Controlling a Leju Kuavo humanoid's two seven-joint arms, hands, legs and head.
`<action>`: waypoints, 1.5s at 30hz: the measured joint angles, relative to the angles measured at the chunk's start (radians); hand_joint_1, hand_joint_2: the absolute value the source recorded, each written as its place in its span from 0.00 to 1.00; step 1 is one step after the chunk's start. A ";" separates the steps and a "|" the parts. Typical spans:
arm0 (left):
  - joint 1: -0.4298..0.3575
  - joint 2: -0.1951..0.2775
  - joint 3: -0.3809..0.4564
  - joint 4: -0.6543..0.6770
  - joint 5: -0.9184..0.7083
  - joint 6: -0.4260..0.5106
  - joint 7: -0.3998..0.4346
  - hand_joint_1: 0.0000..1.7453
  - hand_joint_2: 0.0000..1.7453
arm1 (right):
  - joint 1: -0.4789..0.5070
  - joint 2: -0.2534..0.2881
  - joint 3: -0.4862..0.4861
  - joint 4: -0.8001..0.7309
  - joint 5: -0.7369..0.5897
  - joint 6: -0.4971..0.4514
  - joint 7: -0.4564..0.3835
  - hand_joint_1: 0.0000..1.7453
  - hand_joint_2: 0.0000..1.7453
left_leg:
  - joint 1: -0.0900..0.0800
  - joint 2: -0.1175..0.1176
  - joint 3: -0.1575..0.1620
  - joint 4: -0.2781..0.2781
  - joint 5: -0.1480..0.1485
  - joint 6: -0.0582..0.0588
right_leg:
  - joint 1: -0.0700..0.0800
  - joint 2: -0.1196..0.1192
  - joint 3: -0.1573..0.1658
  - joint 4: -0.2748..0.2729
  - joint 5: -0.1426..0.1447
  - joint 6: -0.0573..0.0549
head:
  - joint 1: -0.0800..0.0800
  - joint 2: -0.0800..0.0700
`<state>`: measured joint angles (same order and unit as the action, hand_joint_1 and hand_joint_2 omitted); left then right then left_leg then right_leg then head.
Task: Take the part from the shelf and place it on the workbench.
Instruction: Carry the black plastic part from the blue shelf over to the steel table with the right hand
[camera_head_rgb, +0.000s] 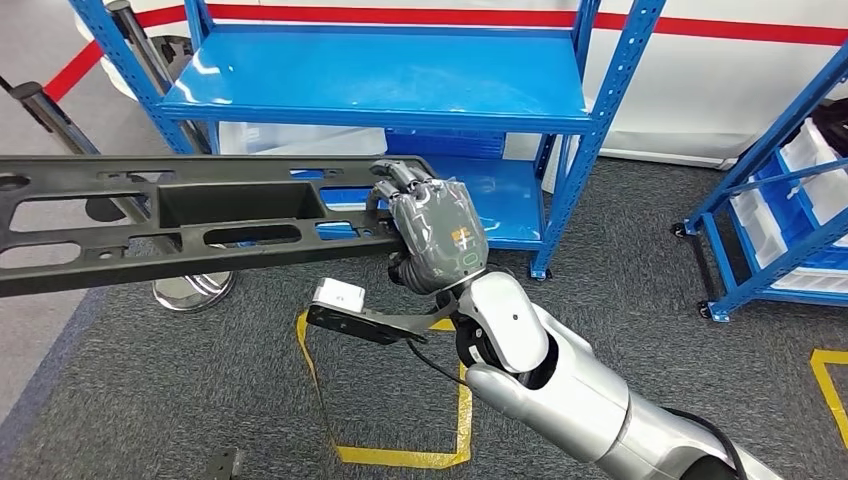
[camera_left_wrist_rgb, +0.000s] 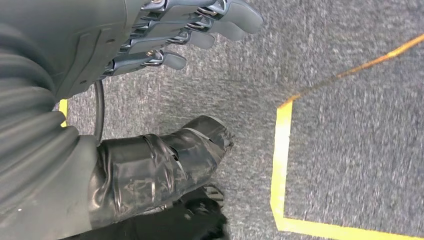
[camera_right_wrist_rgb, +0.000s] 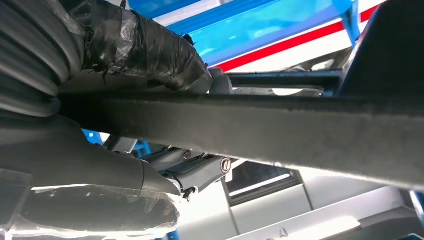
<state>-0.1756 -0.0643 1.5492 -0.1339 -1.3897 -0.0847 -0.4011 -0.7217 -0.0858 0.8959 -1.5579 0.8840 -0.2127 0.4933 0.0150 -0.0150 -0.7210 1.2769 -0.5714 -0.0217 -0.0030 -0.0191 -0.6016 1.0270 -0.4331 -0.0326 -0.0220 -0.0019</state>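
Right hand (camera_head_rgb: 432, 232) grips 1 end of the long black part (camera_head_rgb: 180, 222) — the far end, frame left, could sag or twist loose; left hand (camera_left_wrist_rgb: 150, 40) empty, fingers (camera_left_wrist_rgb: 200, 22) loosely apart.

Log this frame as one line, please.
phase: carrying | right hand: grips black part | left hand: hanging, holds nothing | blue shelf: ahead

We count one long black part (camera_head_rgb: 190, 220) | two robot hands, right hand (camera_head_rgb: 435, 235) and left hand (camera_left_wrist_rgb: 150, 40) | two blue shelf racks, one ahead (camera_head_rgb: 400, 80), one at the right (camera_head_rgb: 790, 200) | two yellow tape floor squares (camera_head_rgb: 400, 455) (camera_head_rgb: 830, 385) | one round silver stand base (camera_head_rgb: 190, 290)
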 joint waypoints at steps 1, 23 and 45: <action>0.001 0.000 0.000 0.000 0.000 0.000 0.000 0.00 1.00 | 0.001 0.000 0.000 0.000 0.000 0.000 0.000 1.00 1.00 | 0.004 0.003 -0.006 0.012 0.007 -0.005 | 0.000 -0.007 0.000 0.001 0.000 0.000 | 0.000 0.000; 0.005 -0.001 0.000 0.000 0.127 0.029 -0.066 0.00 1.00 | 0.078 -0.075 -0.026 -0.089 0.022 -0.066 0.003 1.00 1.00 | -0.005 -0.088 0.087 -0.241 0.145 0.031 | -0.006 0.087 0.006 0.029 -0.030 0.026 | 0.002 0.000; -0.018 0.012 0.002 0.000 0.237 0.049 -0.102 0.00 1.00 | 0.304 -0.212 -0.209 -0.280 -0.107 -0.254 -0.026 1.00 1.00 | -0.007 0.002 0.127 -0.294 0.155 0.057 | -0.006 0.009 -0.072 0.207 -0.130 0.044 | 0.002 0.000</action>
<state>-0.1936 -0.0523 1.5515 -0.1335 -1.1523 -0.0356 -0.5029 -0.4175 -0.2978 0.6864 -1.8375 0.7766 -0.4670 0.4674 0.0083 -0.0128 -0.5939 0.9832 -0.4163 0.0351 -0.0091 -0.0097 -0.6739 1.2340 -0.5631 0.0111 -0.0205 -0.0019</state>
